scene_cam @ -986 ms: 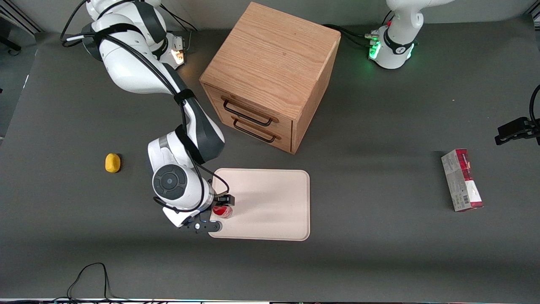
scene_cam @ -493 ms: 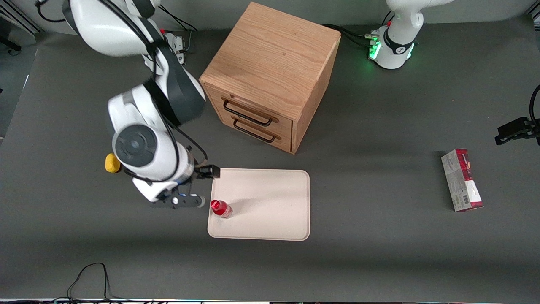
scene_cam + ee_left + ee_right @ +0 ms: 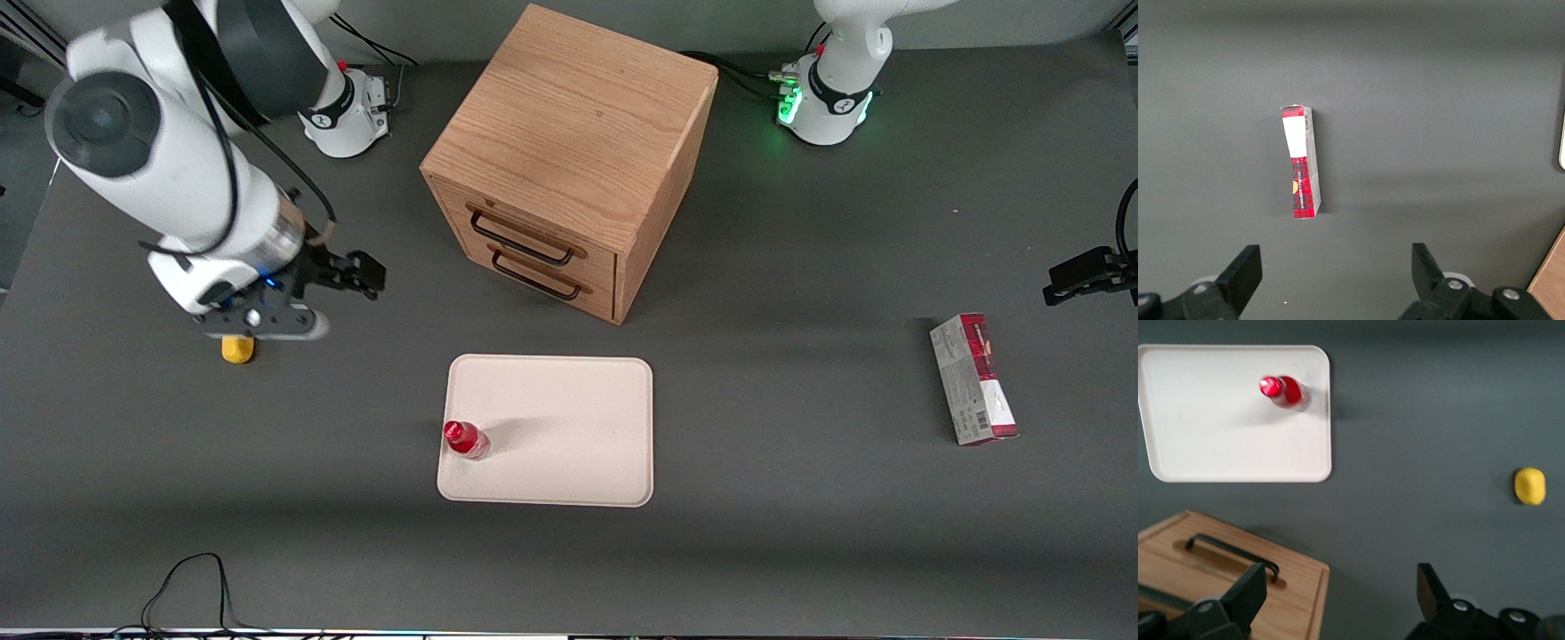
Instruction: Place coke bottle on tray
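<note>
The coke bottle (image 3: 466,440) (image 3: 1283,391), small and red with a red cap, stands upright on the cream tray (image 3: 569,444) (image 3: 1218,440), close to the tray edge that faces the working arm's end of the table. My right gripper (image 3: 342,298) (image 3: 1341,597) is raised high above the table, well away from the tray toward the working arm's end and farther from the front camera than the bottle. Its fingers (image 3: 1248,590) stand wide apart with nothing between them.
A wooden drawer cabinet (image 3: 569,160) (image 3: 1225,580) with two black handles stands farther from the front camera than the tray. A small yellow object (image 3: 236,348) (image 3: 1529,485) lies just under the gripper's body. A red-and-grey carton (image 3: 973,380) (image 3: 1301,163) lies toward the parked arm's end.
The gripper let go of the coke bottle, which stays upright on the tray. The arm then rose and pulled away toward its own end of the table, farther from the front camera.
</note>
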Controlling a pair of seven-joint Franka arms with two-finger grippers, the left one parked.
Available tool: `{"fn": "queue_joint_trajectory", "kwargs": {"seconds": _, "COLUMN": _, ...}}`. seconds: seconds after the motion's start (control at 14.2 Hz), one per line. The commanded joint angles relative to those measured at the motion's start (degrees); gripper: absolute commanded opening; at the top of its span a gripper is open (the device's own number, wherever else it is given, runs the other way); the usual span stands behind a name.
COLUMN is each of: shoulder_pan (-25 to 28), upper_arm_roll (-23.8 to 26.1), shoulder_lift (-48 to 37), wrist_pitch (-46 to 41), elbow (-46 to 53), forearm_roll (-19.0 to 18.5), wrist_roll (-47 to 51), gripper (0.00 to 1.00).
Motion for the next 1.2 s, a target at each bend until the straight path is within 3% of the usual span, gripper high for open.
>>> {"fn": "queue_joint_trajectory", "kwargs": {"seconds": 0.0, "shoulder_pan": 0.3, "upper_arm_roll": -2.8, "shoulder_lift": -8.9, "wrist_pitch": 2.5, "elbow": -10.3, "forearm_roll": 0.4, "wrist_roll": -4.9, "gripper": 1.0}}
{"fn": "queue_joint_trajectory", "kwargs": {"seconds": 0.35, "shoulder_pan": -0.7, "upper_arm_roll": -7.2, "shoulder_lift": -14.9, "wrist_pitch": 3.0, "elbow": -15.9, "forearm_roll": 0.2, "wrist_roll": -10.7, "gripper": 1.0}}
{"fn": "queue_joint_trajectory", "kwargs": {"seconds": 0.56, "shoulder_pan": -8.2, "upper_arm_roll": -5.3, "shoulder_lift": -18.9, "wrist_pitch": 3.4, "elbow": -19.5, "forearm_roll": 0.4, "wrist_roll": -17.2, "gripper": 1.0}}
{"fn": "queue_joint_trajectory", "kwargs": {"seconds": 0.92, "shoulder_pan": -21.3, "upper_arm_roll": 2.0, "shoulder_lift": -22.5, "wrist_pitch": 3.9, "elbow": -22.8, "forearm_roll": 0.8, "wrist_roll": -23.6, "gripper": 1.0}}
{"fn": "queue_joint_trajectory", "kwargs": {"seconds": 1.13, "shoulder_pan": -22.7, "upper_arm_roll": 2.0, "shoulder_lift": -21.4, "wrist_pitch": 4.3, "elbow": -21.7, "forearm_roll": 0.8, "wrist_roll": -26.1, "gripper": 1.0}}
